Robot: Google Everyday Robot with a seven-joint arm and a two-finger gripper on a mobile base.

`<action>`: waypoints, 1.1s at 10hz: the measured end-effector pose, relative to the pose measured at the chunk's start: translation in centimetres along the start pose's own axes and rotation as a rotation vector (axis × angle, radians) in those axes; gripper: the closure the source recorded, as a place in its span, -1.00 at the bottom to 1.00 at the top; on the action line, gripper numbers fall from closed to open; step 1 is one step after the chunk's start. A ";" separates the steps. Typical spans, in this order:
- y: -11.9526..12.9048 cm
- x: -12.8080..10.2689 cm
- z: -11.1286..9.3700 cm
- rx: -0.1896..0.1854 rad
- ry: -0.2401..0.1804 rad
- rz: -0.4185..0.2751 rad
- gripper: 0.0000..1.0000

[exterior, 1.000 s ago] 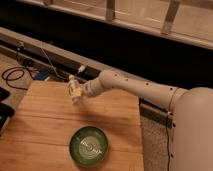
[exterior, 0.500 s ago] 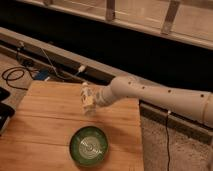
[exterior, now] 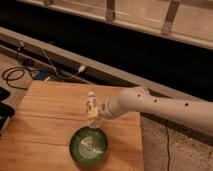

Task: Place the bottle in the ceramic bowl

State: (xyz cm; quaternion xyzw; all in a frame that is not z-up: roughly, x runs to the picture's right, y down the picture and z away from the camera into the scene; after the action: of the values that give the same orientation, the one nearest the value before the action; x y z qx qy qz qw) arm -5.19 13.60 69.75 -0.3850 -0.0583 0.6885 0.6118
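Note:
The small whitish bottle point(exterior: 92, 108) with a white cap and yellowish label is held upright in my gripper point(exterior: 98, 113), which is shut on it. The white arm reaches in from the right edge of the camera view. The bottle hangs above the far rim of the dark green ceramic bowl point(exterior: 89, 146), which sits on the wooden table point(exterior: 40, 120) near its front edge. The bowl's streaked inside shows and holds nothing.
Black cables point(exterior: 20, 75) and a white plug point(exterior: 81, 69) lie on the floor behind the table. A dark object point(exterior: 4, 114) sits at the table's left edge. A long ledge and railing run across the back. Grey floor lies right of the table.
The arm has carried the bottle from the table's far middle toward the front, to above the bowl's far rim. The bowl has not moved.

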 end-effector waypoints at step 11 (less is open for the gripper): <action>0.0 8.9 2.8 -0.012 0.017 0.082 1.00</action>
State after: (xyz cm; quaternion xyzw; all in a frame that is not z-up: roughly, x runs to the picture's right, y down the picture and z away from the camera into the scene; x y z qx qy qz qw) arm -6.46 22.61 67.61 -0.3965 -0.0413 0.7094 0.5812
